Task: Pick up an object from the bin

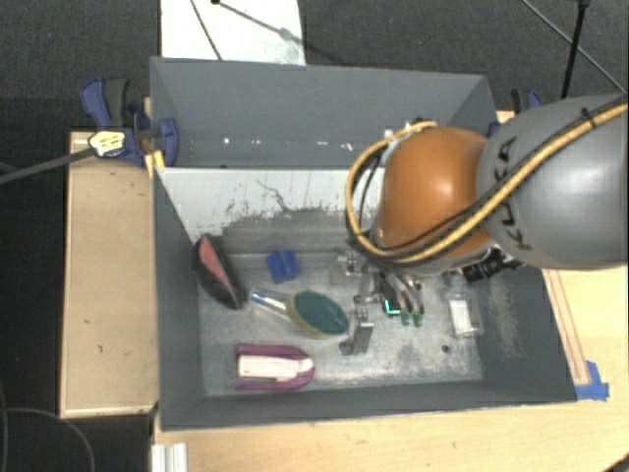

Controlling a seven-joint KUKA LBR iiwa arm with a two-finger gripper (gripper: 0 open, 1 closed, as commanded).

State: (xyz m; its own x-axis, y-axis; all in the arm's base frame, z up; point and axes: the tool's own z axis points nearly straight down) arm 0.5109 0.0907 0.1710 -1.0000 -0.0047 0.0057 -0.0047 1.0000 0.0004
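Black wedge with a red face (216,268): well left of the teal oval brush on a pale handle (320,312), against the left wall of the grey metal bin (324,106).
Purple-and-white shoe-shaped thing (275,366): below-left of the brush.
Small blue block (283,265): above-left of the brush.
Gripper (360,330): just right of the brush's head. We cannot tell how far it is open, nor whether it grasps anything.
Small white piece (460,317): well right of the brush.

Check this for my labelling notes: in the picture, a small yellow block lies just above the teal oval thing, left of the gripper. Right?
Not quite: the camera view shows the small block is blue, not yellow. It does lie just above the teal oval thing, left of the gripper.
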